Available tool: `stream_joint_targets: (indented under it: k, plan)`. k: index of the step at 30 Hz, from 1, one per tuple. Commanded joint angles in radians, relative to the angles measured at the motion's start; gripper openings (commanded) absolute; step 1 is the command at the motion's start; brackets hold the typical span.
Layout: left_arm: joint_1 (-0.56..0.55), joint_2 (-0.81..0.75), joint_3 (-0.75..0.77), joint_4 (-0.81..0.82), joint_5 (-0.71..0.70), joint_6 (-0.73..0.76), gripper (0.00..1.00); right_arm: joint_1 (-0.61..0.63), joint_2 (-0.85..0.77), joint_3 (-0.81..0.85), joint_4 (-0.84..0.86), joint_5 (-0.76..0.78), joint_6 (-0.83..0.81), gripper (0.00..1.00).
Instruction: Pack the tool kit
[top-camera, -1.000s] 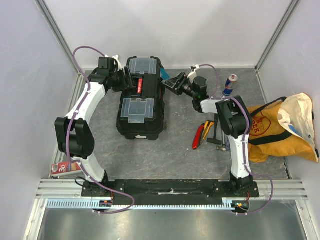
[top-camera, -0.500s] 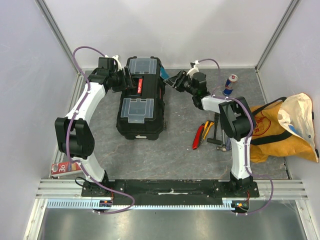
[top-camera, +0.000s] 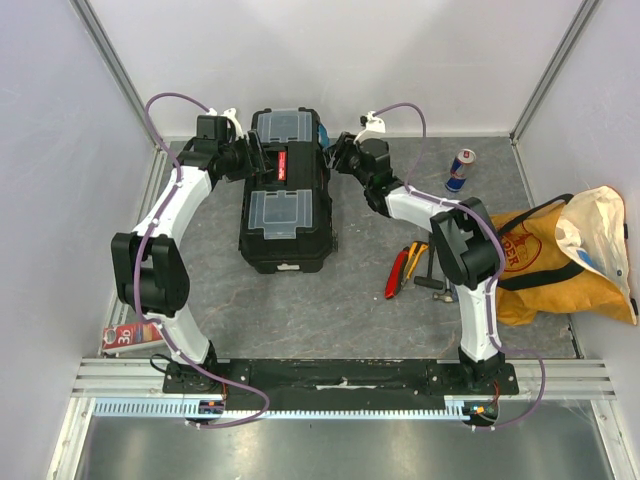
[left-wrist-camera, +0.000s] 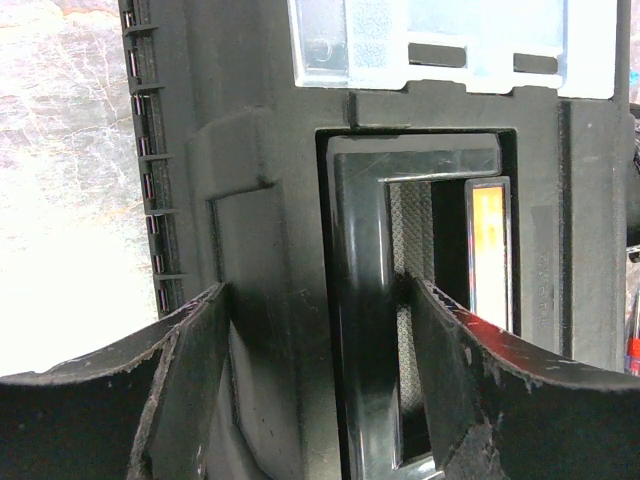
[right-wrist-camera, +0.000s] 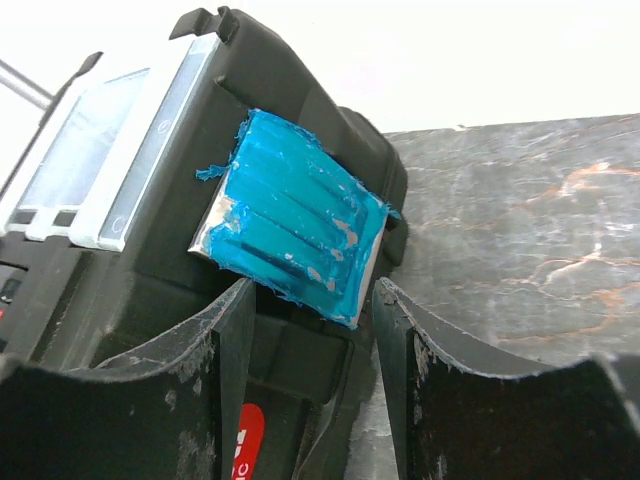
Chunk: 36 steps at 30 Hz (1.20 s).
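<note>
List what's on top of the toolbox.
Two clear organiser lids, a recessed handle with a red label between them, and the left gripper open astride the handle. The toolbox is shut; its contents are hidden.

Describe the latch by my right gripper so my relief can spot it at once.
Find the large black plastic toolbox left of the table's centre. On its right side wall, near the far end, sits a ribbed blue latch, its lower corner between the right gripper's fingers. Its blue sets it apart from the black plastic and clear lids around it.
</note>
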<state>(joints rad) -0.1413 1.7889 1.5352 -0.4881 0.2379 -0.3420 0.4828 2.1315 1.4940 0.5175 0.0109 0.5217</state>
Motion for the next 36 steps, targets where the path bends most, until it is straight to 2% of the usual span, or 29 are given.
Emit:
stream_joint_targets:
  k: [1, 8, 19, 26, 31, 36]
  plan:
    - [-0.055, 0.142, -0.115, -0.271, 0.041, 0.061, 0.74, 0.05, -0.013, 0.043, -0.102, 0.222, -0.147, 0.57]
    - [-0.057, 0.139, -0.118, -0.271, 0.024, 0.054, 0.73, 0.048, -0.018, 0.087, -0.175, 0.458, -0.19, 0.58]
    - [-0.053, 0.133, -0.106, -0.28, 0.003, 0.04, 0.73, -0.021, -0.073, 0.029, -0.255, 0.589, -0.046, 0.59]
    - [-0.05, 0.121, -0.044, -0.299, 0.0, 0.028, 0.73, -0.07, -0.131, -0.006, -0.356, 0.465, 0.006, 0.63]
    - [-0.046, 0.109, 0.072, -0.316, -0.017, 0.018, 0.74, -0.113, -0.188, 0.023, -0.456, 0.215, 0.017, 0.68]
    - [-0.038, 0.09, 0.209, -0.336, -0.046, 0.006, 0.74, -0.115, -0.206, 0.101, -0.588, 0.086, 0.041, 0.72]
